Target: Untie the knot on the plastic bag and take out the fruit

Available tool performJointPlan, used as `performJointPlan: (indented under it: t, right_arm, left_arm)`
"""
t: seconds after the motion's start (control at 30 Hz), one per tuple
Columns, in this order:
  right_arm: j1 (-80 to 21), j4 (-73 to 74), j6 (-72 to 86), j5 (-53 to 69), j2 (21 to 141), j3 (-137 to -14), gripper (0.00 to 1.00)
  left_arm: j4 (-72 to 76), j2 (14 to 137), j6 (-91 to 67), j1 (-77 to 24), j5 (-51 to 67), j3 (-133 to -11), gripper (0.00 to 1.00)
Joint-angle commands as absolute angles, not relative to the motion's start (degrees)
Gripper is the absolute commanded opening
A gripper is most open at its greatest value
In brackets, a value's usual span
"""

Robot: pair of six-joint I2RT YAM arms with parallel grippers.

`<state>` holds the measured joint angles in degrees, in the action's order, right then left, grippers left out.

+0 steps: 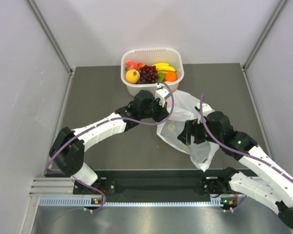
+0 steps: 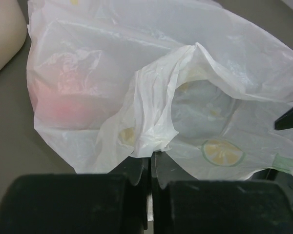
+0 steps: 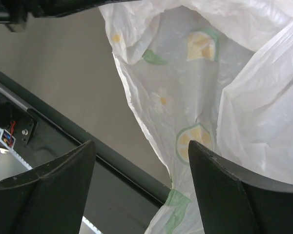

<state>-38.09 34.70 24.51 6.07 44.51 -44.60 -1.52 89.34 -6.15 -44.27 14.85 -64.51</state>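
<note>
The far white tub (image 1: 151, 50) holds grapes (image 1: 147, 74) and bananas (image 1: 164, 67). Left pincer (image 2: 150, 161) pinches the crinkly plastic bag (image 2: 224, 63); right pincer (image 3: 141, 146) gapes wide.

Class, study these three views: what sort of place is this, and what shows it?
Probably a robot lab workcell, not a kitchen: two arms mounted on a metal rail, plain panel walls enclosing a dark table, and a tub of fruit beside a plastic bag.
</note>
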Motion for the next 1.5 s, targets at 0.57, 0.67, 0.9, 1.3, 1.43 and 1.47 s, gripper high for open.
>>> performJointPlan:
  t: [0.57, 0.67, 0.9, 1.3, 1.43, 1.47]
  right_arm:
    - [-44.38, 11.34, 28.73, -12.90, 62.92, -44.82, 0.47]
    - [-44.56, 9.41, 32.34, -20.81, 66.53, -44.30, 0.64]
    - [-44.47, 0.81, 35.51, -26.98, 74.88, -43.77, 0.90]
    - [-44.56, -17.92, 35.77, -33.39, 83.49, -38.85, 1.00]
    - [-44.12, -22.58, 36.03, -32.96, 87.79, -38.58, 1.00]
    - [-44.03, -23.28, 35.95, -32.78, 89.11, -38.58, 1.00]
  left_arm:
    - [10.11, 74.00, -22.66, -48.43, 13.36, -54.93, 0.00]
    - [10.63, 72.78, -23.55, -49.92, 12.05, -54.14, 0.00]
    - [9.14, 66.63, -26.28, -52.64, 10.28, -53.00, 0.00]
    - [5.80, 61.26, -31.90, -55.63, 10.99, -48.43, 0.00]
    - [5.62, 60.65, -33.74, -56.42, 9.59, -43.87, 0.00]
    - [5.62, 60.47, -33.92, -56.51, 9.15, -43.16, 0.00]
